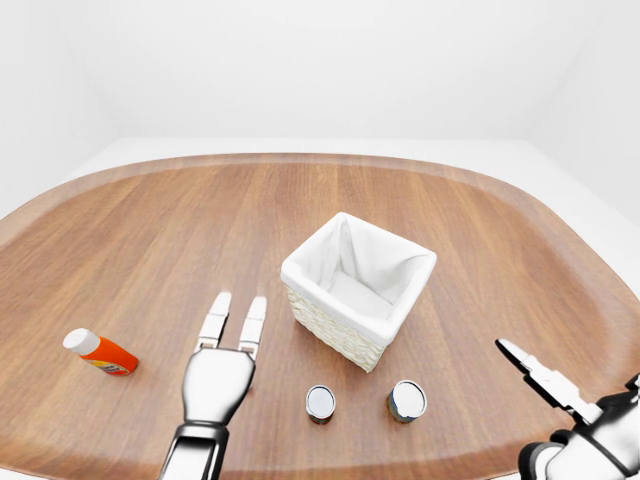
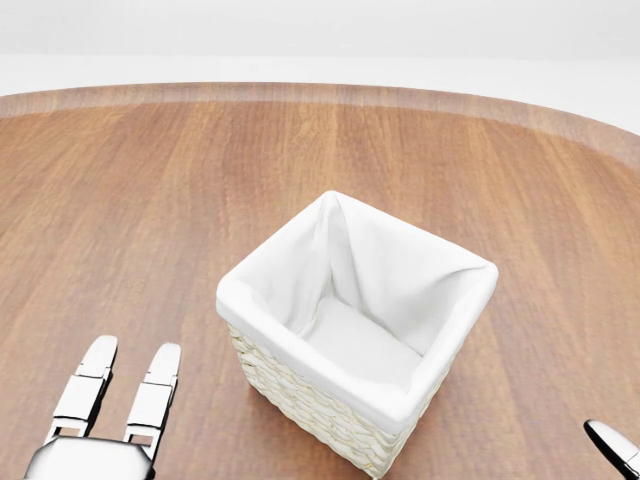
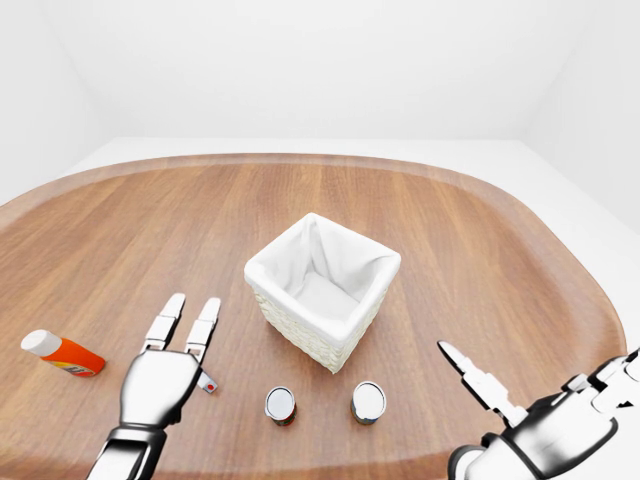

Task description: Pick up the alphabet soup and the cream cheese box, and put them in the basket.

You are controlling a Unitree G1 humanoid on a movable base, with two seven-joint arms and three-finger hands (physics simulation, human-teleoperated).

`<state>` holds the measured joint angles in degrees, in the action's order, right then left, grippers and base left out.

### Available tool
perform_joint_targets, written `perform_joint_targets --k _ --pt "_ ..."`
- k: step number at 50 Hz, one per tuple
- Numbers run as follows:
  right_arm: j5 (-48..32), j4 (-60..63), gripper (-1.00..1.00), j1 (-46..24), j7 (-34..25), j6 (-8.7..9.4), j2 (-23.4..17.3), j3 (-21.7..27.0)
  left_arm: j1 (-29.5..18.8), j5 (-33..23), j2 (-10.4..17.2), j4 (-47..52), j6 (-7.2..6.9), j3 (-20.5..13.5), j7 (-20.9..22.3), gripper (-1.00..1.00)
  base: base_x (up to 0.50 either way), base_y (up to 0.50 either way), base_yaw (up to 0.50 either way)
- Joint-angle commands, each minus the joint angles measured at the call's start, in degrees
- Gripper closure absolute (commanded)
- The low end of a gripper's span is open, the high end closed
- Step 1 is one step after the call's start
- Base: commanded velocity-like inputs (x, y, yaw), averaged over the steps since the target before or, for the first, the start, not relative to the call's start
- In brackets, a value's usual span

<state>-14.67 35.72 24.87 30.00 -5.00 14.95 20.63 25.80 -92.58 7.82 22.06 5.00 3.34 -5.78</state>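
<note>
On the wooden table [image 1: 150, 230], the basket [image 1: 358, 288] sits right of the spread left hand [image 1: 218, 372].

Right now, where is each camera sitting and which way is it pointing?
Left-eye view: on the head, looking down over the table at the basket, two cans and an orange bottle; both hands show.
Head view: on the head, closer on the basket; left hand low left, a right fingertip at the corner.
Right-eye view: twin of the left-eye view, shifted sideways.
All three share the basket.
</note>
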Motion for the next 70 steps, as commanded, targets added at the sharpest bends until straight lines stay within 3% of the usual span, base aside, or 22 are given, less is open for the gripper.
perform_joint_targets --k 1,5,7,9,34,50,70 --pt "0.7 0.9 -1.0 0.0 0.0 0.0 0.2 0.1 0.2 0.4 0.3 -3.9 0.0 0.6 -0.8 -1.0 0.0 0.0 0.0" --pt "0.6 0.9 -1.0 0.1 0.0 0.0 0.2 0.1 0.0 0.5 0.6 -4.4 0.0 0.9 -1.1 -1.0 0.0 0.0 0.0" --pt "-0.6 0.5 -1.0 0.0 0.0 0.0 0.2 0.2 1.5 3.7 0.2 -0.6 0.0 1.2 2.3 -1.0 0.0 0.0 0.0" --pt "-1.2 0.7 -1.0 -0.1 0.0 0.0 0.2 0.0 1.4 3.2 0.4 2.5 0.0 0.9 4.1 -1.0 0.0 0.0 0.0" --pt "-1.2 0.7 -1.0 0.0 0.0 0.0 0.1 -0.1 1.4 2.9 -0.2 2.6 0.0 0.4 4.2 -1.0 0.0 0.0 0.0" --pt "-1.1 1.5 -1.0 0.2 0.0 0.0 0.3 -0.2 0.6 2.5 0.8 -5.3 0.0 0.5 -1.8 -1.0 0.0 0.0 0.0" --pt "-1.5 1.0 -1.0 0.0 0.0 0.0 0.2 -0.2 -0.1 4.6 1.6 -9.7 0.0 -2.8 -2.6 -1.0 0.0 0.0 0.0"
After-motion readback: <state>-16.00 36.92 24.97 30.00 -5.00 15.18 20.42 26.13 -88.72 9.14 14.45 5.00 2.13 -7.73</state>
